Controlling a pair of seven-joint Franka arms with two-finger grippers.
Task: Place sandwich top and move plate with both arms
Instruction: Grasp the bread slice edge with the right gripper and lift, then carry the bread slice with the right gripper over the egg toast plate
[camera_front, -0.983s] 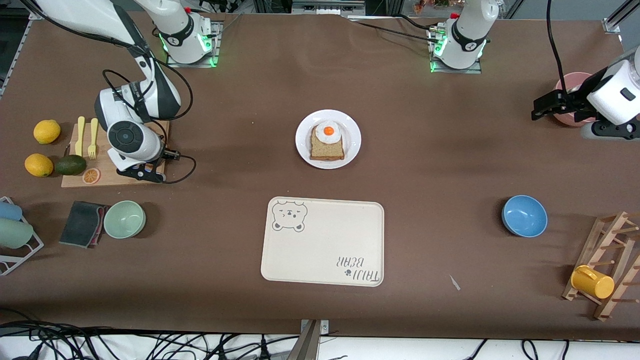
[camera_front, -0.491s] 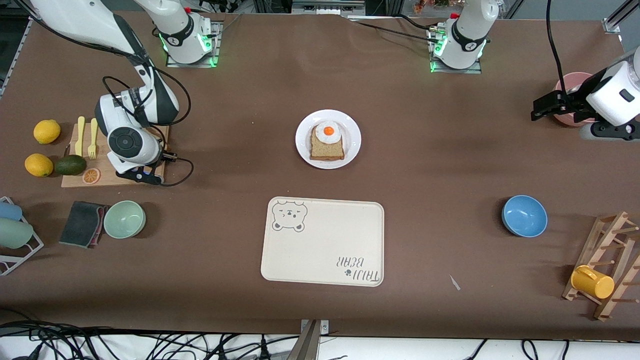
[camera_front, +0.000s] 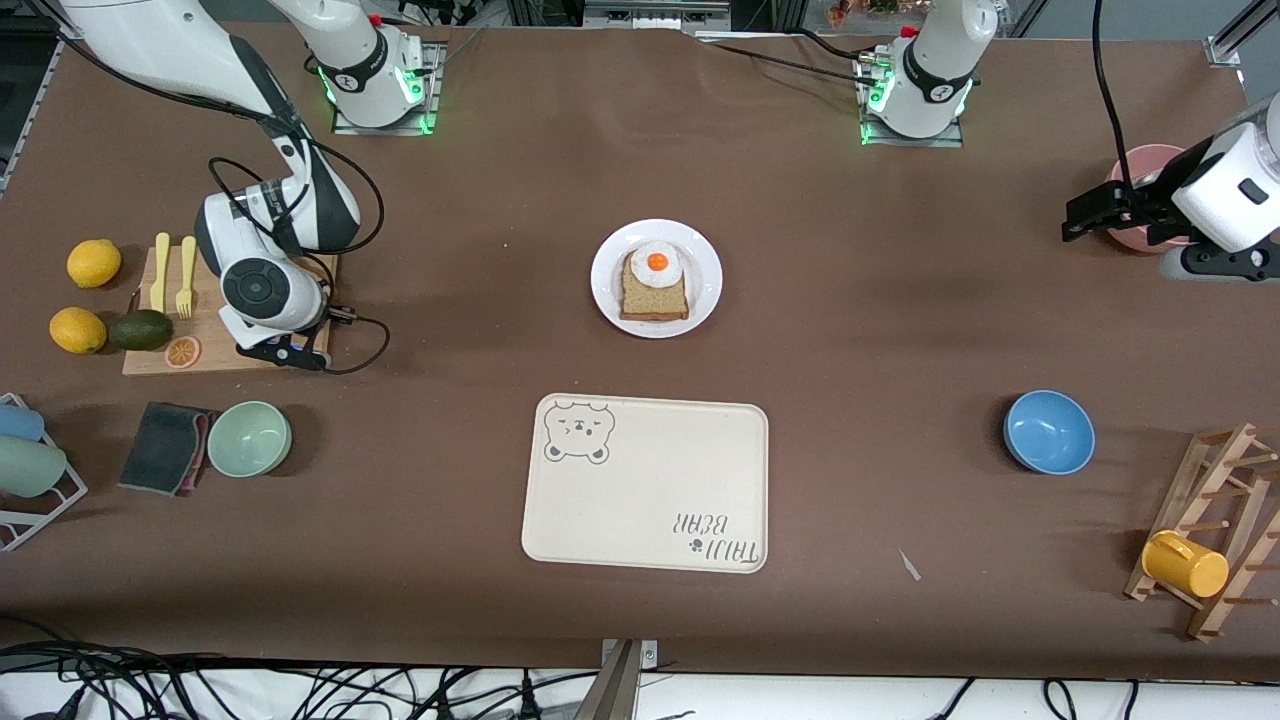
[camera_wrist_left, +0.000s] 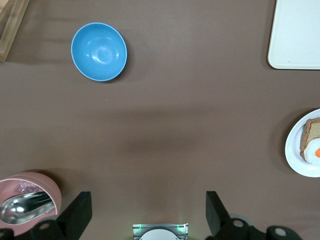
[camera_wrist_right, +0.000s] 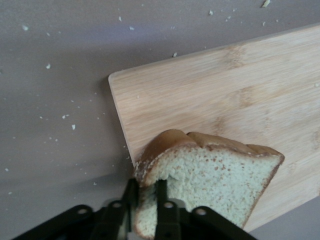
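Brown surface (camera_front: 900, 330), left arm up, right arm low. Right tool (camera_wrist_right: 146, 207) is clamped on one corner of the bread slice (camera_wrist_right: 210, 187), still lying on the cutting board (camera_wrist_right: 240, 110). Left tool (camera_wrist_left: 147, 215) waits with its jaws apart beside the pink bowl (camera_wrist_left: 25, 200). Risk: a corner pinch lets the slice swing, tear or drop. The slice rests on the board; no clear long axis. White plate (camera_front: 703, 262) sits mid-surface.

Cutting board (camera_wrist_right: 235, 100): pale wood, matt grain. Sandwich top (camera_wrist_right: 210, 187): porous crumb, darker crust. Blue bowl (camera_wrist_left: 99, 51): glossy, smooth.
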